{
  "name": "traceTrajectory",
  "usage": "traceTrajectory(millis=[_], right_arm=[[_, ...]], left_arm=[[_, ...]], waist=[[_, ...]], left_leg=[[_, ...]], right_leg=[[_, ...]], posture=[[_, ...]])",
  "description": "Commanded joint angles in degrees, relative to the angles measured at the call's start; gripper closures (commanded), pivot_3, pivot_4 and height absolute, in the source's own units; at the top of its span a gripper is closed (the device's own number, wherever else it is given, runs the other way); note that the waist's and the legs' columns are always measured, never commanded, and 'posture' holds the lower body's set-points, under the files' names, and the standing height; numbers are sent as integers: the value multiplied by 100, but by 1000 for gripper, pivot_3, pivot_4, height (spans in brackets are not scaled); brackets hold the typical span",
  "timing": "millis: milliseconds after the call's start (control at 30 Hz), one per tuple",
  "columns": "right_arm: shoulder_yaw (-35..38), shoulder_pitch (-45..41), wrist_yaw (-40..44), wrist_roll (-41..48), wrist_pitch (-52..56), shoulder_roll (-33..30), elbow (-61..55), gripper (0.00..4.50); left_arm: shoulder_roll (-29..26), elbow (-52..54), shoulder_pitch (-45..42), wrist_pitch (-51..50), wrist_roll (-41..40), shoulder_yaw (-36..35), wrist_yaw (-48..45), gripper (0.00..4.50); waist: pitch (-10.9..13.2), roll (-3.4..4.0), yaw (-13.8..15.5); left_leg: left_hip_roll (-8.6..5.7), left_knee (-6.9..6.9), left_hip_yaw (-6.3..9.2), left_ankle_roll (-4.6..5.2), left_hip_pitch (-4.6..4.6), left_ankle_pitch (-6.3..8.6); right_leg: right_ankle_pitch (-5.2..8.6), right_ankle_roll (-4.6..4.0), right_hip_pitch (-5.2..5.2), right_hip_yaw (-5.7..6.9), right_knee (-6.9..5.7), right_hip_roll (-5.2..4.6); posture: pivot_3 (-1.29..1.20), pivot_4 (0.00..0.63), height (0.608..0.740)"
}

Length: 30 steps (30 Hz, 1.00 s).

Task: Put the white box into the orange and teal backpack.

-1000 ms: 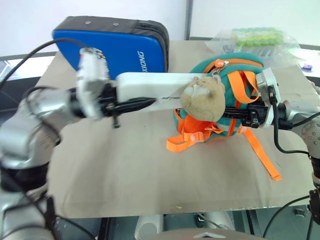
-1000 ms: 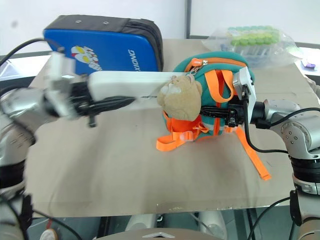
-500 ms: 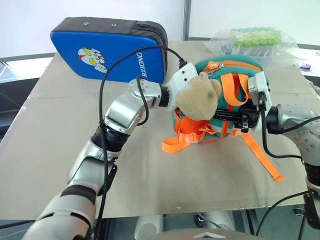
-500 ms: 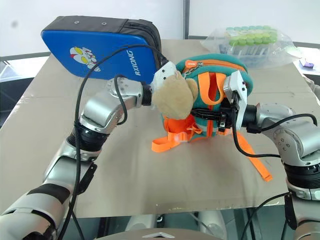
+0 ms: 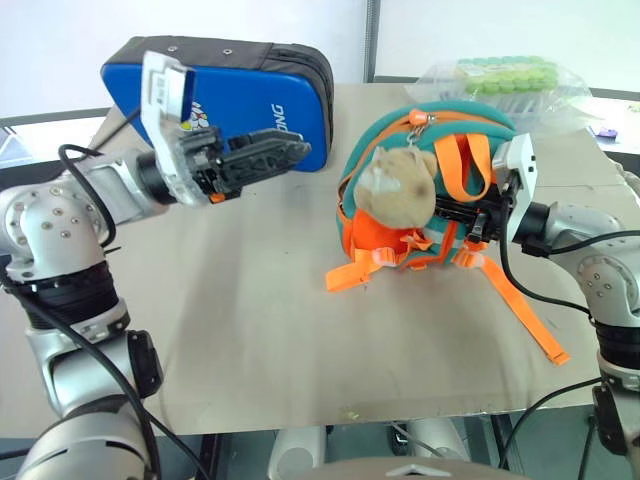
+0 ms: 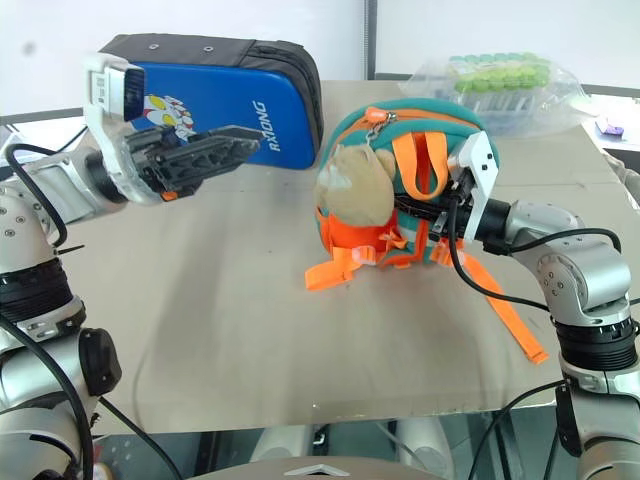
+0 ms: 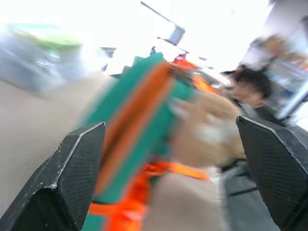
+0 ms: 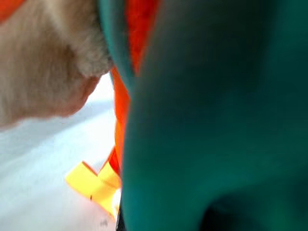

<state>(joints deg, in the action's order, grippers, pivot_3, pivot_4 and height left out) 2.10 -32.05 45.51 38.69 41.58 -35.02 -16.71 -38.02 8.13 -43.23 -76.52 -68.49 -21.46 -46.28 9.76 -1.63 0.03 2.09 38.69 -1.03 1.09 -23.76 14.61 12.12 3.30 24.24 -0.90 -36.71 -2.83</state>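
Orange backpack (image 5: 430, 190) lies right of the empty, wide-open left gripper (image 5: 285, 152); right gripper (image 5: 462, 214), nearer, clamps its fabric shut.

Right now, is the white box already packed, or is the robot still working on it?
It looks packed: no white box is on the table, and the left claw hangs open and empty beside the backpack. The box itself is hidden, so I can't confirm it is fully inside. The right claw is shut on the backpack, holding it. Left: letting go, and maybe zipping up.
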Motion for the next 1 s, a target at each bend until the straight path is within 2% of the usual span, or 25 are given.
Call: traceTrajectory(millis=[33,233,367,467,533,567,600,700,800,867,1000], right_arm=[[17,-245,-73,40,22,88,-92,4500],[-66,-249,-6,33,106,65,-179,4500],[-28,-151,4,-9,121,-10,-238,4500],[1,-90,-72,-28,117,-7,-260,4500],[57,-35,-143,-6,141,14,-246,4500],[94,-16,-172,46,178,35,-230,4500],[146,0,-233,81,198,68,-213,4500],[371,-7,-498,187,225,201,-131,4500],[786,-136,-932,330,244,407,73,4500],[949,-196,-1090,375,236,457,174,4500],[1444,-378,-1726,500,160,715,463,4500]], left_arm=[[698,477,152,-192,-1133,111,1256,57],[1646,135,237,81,-1934,646,3378,57],[1760,-174,247,594,-3492,951,4466,57],[1837,-331,266,1208,-4266,1093,5196,57],[1825,-364,342,1389,-4377,1150,5368,545],[1834,-359,382,1432,-4407,1166,5381,1100],[1863,-326,429,1455,-4424,1130,5326,1220],[1676,-243,579,1480,-4451,1052,5172,2456],[1323,-134,909,1546,-4364,660,4690,3555],[1062,-63,1201,1498,-4406,477,4321,3771],[816,-333,1875,1775,-4297,156,4178,3782]], waist=[[0,-1,13],[0,-3,-8],[0,-3,-38],[-1,-3,-36],[-1,-4,-16],[-2,-3,-11],[-3,-4,4],[-3,-4,16],[-4,-3,11],[-4,-2,-28],[-3,-2,-37]], left_leg=[[0,5,2,0,-1,0],[-5,10,10,-1,5,0],[-3,10,12,-1,6,-1],[-5,10,19,-1,7,-1],[-7,10,20,-1,7,-1],[-11,11,17,-1,7,-1],[-17,11,9,-1,7,-1],[-19,11,4,-1,7,-1],[-19,11,3,-1,7,-1],[-18,10,2,-2,8,-1],[-17,8,0,-1,6,-1]], right_leg=[[0,1,0,-2,-1,-2],[-4,-1,0,1,-13,10],[-4,-2,0,-4,-15,11],[-4,-2,0,-10,-13,6],[-4,-1,0,-12,-12,5],[-4,-1,0,-12,-12,4],[-4,-1,-1,-11,-12,4],[-4,-2,-2,-7,-12,4],[-4,-2,-2,-7,-13,6],[-4,-2,-1,-8,-12,6],[-3,-2,-1,-7,-9,6]], posture=[[0,150,740],[0,150,740],[0,150,740],[0,150,740],[0,150,740],[0,150,740],[0,150,740],[0,150,740],[0,150,740],[0,150,740],[0,150,740]])
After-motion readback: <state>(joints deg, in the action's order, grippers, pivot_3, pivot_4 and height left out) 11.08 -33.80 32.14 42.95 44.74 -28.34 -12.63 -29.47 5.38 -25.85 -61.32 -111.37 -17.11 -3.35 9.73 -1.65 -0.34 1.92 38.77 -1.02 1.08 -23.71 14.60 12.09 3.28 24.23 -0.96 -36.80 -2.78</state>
